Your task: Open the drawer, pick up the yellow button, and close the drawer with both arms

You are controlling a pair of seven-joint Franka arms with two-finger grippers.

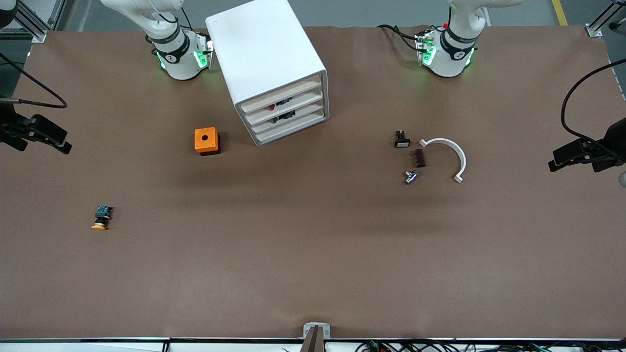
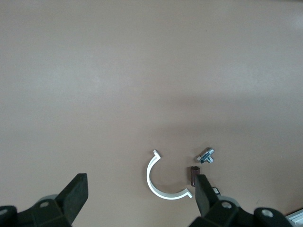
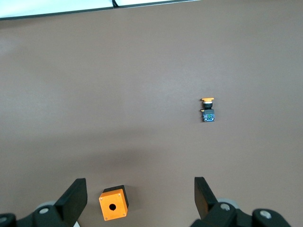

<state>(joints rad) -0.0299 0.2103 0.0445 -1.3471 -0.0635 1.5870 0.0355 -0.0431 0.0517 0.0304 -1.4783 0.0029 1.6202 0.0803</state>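
Observation:
The white cabinet (image 1: 264,49) stands between the arms' bases. Its uppermost drawer (image 1: 281,96) sits flush with the two below it. The button (image 1: 101,218), with an orange cap, black body and blue end, lies on the bare table toward the right arm's end, nearer the front camera than the cabinet; it also shows in the right wrist view (image 3: 207,109). My right gripper (image 3: 140,187) is open and empty, high over the table. My left gripper (image 2: 140,182) is open and empty, high over the small parts at the left arm's end.
An orange cube with a hole (image 1: 206,141) sits beside the cabinet. Toward the left arm's end lie a white curved clip (image 1: 452,154), a black white-faced part (image 1: 401,140), a brown piece (image 1: 419,158) and a metal part (image 1: 411,176).

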